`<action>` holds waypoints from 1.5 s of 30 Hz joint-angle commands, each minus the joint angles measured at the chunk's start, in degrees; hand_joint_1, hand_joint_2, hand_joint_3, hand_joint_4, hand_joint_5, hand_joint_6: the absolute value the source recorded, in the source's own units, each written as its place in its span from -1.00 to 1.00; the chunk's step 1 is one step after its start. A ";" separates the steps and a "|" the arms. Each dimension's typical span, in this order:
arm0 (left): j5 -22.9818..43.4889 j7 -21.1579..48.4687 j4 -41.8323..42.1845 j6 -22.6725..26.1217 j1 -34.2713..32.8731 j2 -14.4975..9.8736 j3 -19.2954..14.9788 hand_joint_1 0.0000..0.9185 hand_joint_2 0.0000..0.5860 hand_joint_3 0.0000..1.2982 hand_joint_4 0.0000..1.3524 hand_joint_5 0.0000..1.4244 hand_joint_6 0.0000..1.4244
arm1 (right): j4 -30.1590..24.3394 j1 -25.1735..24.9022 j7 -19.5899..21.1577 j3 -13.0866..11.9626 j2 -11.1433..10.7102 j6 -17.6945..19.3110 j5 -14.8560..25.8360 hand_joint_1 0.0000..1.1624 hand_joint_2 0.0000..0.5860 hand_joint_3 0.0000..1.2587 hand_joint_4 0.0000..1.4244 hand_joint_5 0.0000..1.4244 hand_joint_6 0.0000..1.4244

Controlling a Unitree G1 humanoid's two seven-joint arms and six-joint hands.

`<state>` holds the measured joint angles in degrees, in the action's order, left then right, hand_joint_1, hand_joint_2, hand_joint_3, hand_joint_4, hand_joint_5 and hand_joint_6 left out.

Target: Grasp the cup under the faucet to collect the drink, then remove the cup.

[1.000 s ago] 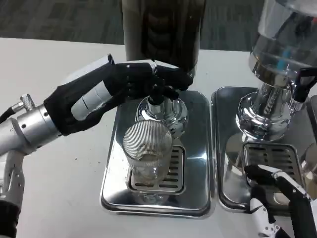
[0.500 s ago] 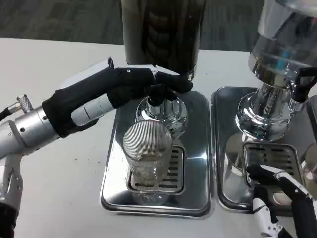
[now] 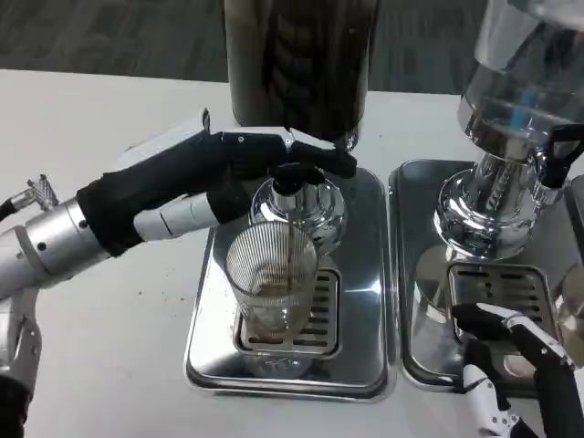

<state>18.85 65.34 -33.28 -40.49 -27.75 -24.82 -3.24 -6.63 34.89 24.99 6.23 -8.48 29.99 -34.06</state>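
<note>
My left hand (image 3: 242, 160) rests its fingers (image 3: 315, 157) on the faucet (image 3: 294, 178) lever; the cup (image 3: 271, 283) stands upright directly below on the tray (image 3: 205, 328) — farther away than my right hand (image 3: 516, 365), whose grip I cannot tell.

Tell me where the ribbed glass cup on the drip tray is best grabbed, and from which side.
Grip the cup around its ribbed side wall at mid-height, probably coming in from the robot's right. It stands upright on the grate beneath the faucet, which the left hand is working from above and the left, so that side is crowded.
</note>
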 commanded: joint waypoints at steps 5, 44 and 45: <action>-2.09 0.33 -0.25 -2.59 1.61 -0.82 1.56 -1.00 -0.64 -0.44 -0.64 -0.71 -0.60 | -0.43 0.22 -0.62 -0.18 0.04 -0.14 0.80 -0.40 0.55 -0.31 -0.41 -0.44 -0.70; -1.74 -1.74 0.39 -4.19 2.43 -1.59 2.82 -1.00 -0.65 -0.42 -0.62 -0.71 -0.59 | -2.24 -2.85 -6.00 1.30 0.19 0.49 5.29 -0.34 0.42 -0.45 -0.48 -0.46 -0.61; -1.69 -1.79 0.41 -4.15 2.47 -1.63 2.84 -1.00 -0.65 -0.42 -0.62 -0.71 -0.59 | -2.23 -3.07 -6.26 1.43 0.33 0.50 5.57 -0.33 0.42 -0.45 -0.49 -0.46 -0.61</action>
<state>18.32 62.37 -33.16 -44.09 -26.83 -25.80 -1.43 -7.61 32.27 19.49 7.40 -8.37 30.02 -29.43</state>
